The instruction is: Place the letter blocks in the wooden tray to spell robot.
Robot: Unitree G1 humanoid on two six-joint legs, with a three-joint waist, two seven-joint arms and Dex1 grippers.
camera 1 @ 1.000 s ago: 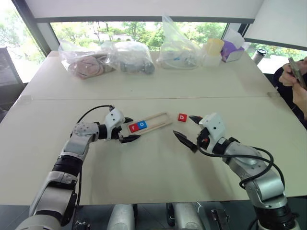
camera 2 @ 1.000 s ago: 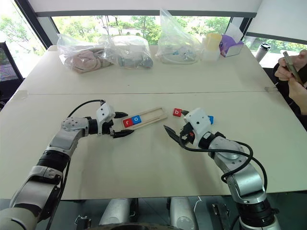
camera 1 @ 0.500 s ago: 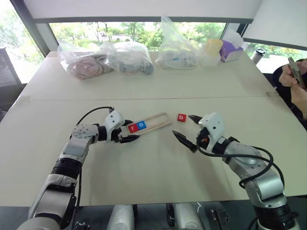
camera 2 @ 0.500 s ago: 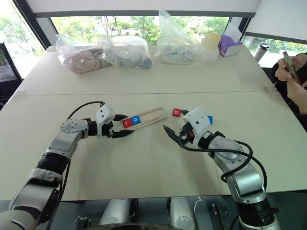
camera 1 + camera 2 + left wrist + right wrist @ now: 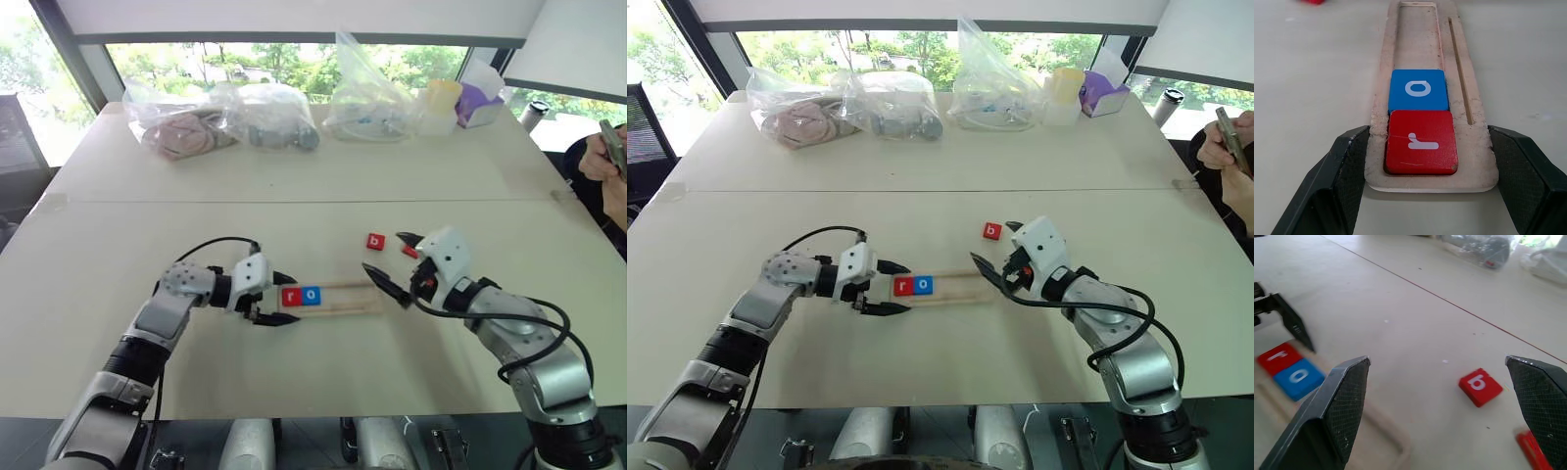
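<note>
The left pincer (image 5: 277, 299) clamps the wooden tray's (image 5: 345, 303) end; the right pincer (image 5: 389, 264), spread wide, half-hides a red block (image 5: 1532, 450).

I'm seeing the wooden tray (image 5: 1476, 147) showing pale, unvarnished wood with a rough, dusty grain, while the red r block (image 5: 1421, 142) and blue o block (image 5: 1418, 90) in it are looking smooth and faintly glossy, like painted wood or plastic. The left gripper (image 5: 1425, 196) is showing matt black fingers (image 5: 1337, 186) with a fine textured grip surface, and the table (image 5: 313, 181) is looking matt beige, with crinkled clear plastic bags (image 5: 367, 93) glinting at the upper middle of the frame.
</note>
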